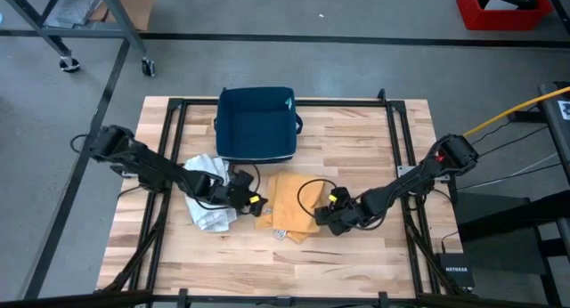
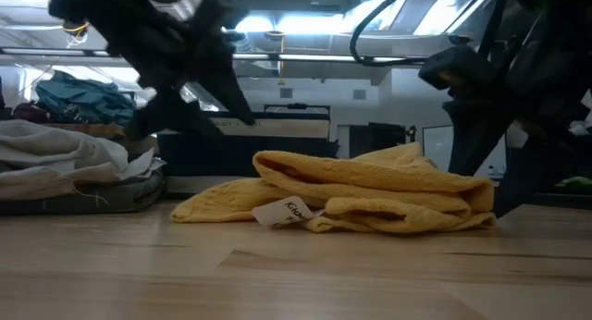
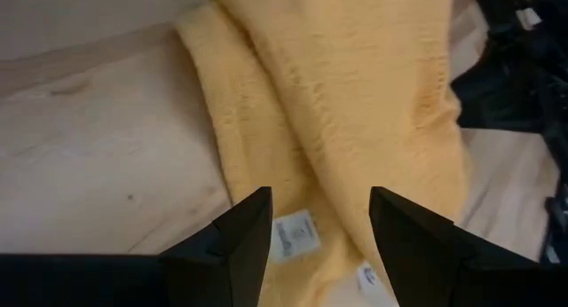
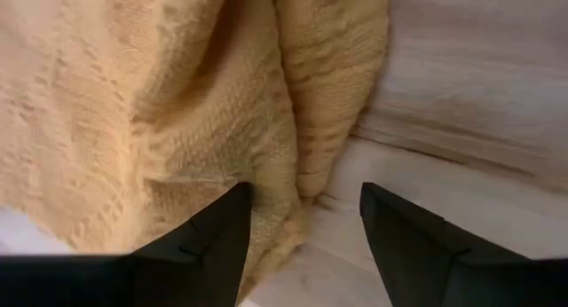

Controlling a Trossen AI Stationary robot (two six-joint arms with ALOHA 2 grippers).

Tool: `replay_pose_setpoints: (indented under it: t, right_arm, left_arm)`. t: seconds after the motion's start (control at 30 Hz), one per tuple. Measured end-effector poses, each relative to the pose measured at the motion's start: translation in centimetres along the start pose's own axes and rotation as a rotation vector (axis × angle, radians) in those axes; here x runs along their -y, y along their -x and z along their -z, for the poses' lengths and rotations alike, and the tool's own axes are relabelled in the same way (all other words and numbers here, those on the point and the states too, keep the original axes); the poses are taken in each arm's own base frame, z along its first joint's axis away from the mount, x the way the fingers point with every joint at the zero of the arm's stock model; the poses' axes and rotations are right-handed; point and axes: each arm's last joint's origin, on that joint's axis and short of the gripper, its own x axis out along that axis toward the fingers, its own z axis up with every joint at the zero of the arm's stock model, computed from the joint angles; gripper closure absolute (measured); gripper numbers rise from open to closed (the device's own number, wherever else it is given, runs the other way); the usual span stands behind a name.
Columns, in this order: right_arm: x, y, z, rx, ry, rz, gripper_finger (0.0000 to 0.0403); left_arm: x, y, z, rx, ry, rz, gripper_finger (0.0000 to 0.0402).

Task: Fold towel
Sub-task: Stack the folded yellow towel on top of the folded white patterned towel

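Note:
A yellow towel [image 1: 287,204] lies crumpled in loose folds on the wooden table, with a white tag [image 2: 285,212] at its near edge. My left gripper [image 1: 256,202] is open and hovers over the towel's left edge; in its wrist view the towel [image 3: 355,94] and tag [image 3: 295,234] show between its fingers [image 3: 235,236]. My right gripper [image 1: 326,215] is open and low at the towel's right edge [image 4: 302,156]. In the low view it [image 2: 499,186] stands beside the towel's right end [image 2: 462,204].
A dark blue bin [image 1: 256,123] sits on the table's far side behind the towel. A pile of white cloths [image 1: 209,201] lies left of the towel under the left arm. Bare wood [image 1: 267,263] stretches along the near edge. A black frame [image 1: 401,130] borders the work area.

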Motion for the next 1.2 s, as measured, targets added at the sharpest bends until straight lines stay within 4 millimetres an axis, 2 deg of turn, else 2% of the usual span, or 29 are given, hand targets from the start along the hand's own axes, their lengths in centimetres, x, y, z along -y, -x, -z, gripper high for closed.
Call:
replay_pose_setpoints:
  t: [0.43,0.7,0.87,1.0,1.2]
  right_arm:
    - [-0.8,-2.5,0.7,0.091,-0.069,-0.122,0.0187]
    - [-1.3,-3.8,1.1,0.128,-0.095,-0.199,0.0187]
    - [-1.7,-4.1,1.2,0.128,-0.093,-0.248,0.0194]
    - [-1.8,-4.2,1.2,0.122,-0.074,-0.262,0.0234]
    - [-2.0,-4.1,1.3,0.118,-0.063,-0.285,0.0345]
  left_arm:
    - [-1.7,-5.7,1.8,-0.127,0.061,-0.002,0.022]
    - [-1.4,-6.4,2.1,-0.152,0.069,0.055,0.0222]
    - [-1.4,-6.3,2.1,-0.164,0.063,0.057,0.0243]
    - [-1.4,-6.3,2.2,-0.168,0.045,0.059,0.027]
    - [-1.4,-6.3,2.2,-0.168,0.043,0.061,0.0336]
